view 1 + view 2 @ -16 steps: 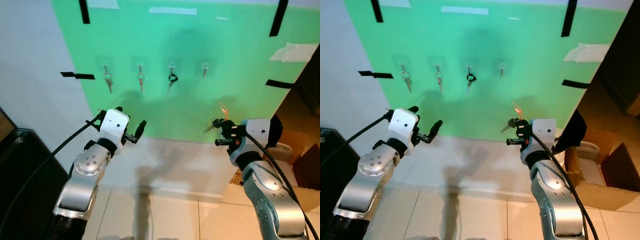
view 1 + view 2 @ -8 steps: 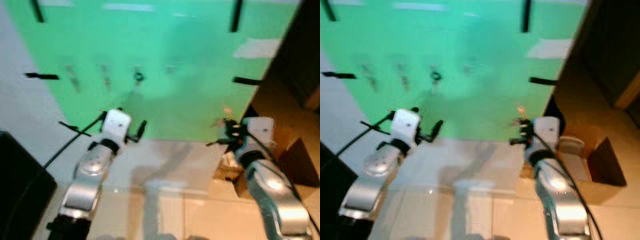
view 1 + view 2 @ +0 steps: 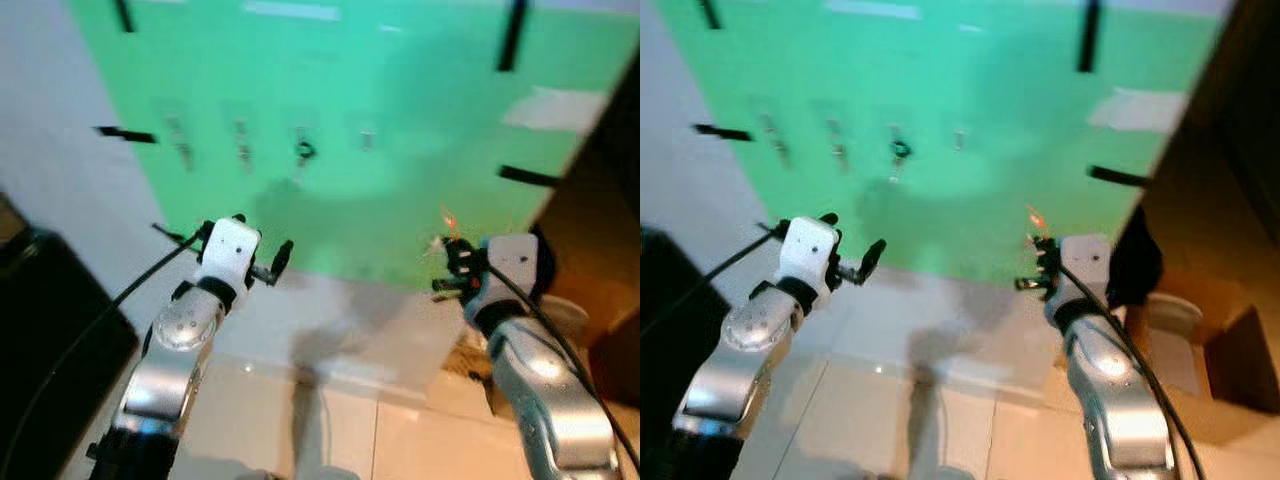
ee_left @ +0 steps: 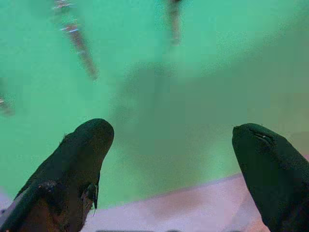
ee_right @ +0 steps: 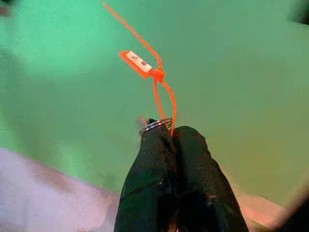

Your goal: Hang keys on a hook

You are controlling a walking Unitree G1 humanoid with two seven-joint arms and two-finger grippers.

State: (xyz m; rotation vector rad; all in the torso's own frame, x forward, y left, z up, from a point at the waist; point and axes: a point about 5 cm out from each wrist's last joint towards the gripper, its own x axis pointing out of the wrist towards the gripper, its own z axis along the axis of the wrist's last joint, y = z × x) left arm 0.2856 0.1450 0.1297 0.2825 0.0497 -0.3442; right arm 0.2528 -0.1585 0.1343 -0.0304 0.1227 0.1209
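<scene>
A row of small hooks runs across the green wall panel (image 3: 420,120); three carry keys (image 3: 304,154) and the rightmost hook (image 3: 367,140) is bare. My right gripper (image 3: 445,262) is raised in front of the panel, below and to the right of that bare hook. It is shut on a silver key ring (image 5: 155,126) with an orange cord and tag (image 5: 137,63). My left gripper (image 3: 282,258) is held up lower left of the hooks, open with nothing between its fingers (image 4: 79,164).
A dark cabinet (image 3: 40,330) stands at the left. An open cardboard box (image 3: 1225,360) sits on the floor at the right, beside a dark doorway. White wall and pale tiled floor (image 3: 330,430) lie below the panel.
The camera swung right and then partly back, so the panel shifted and blurred. Both arms hold the same raised pose, the right still gripping the key ring.
</scene>
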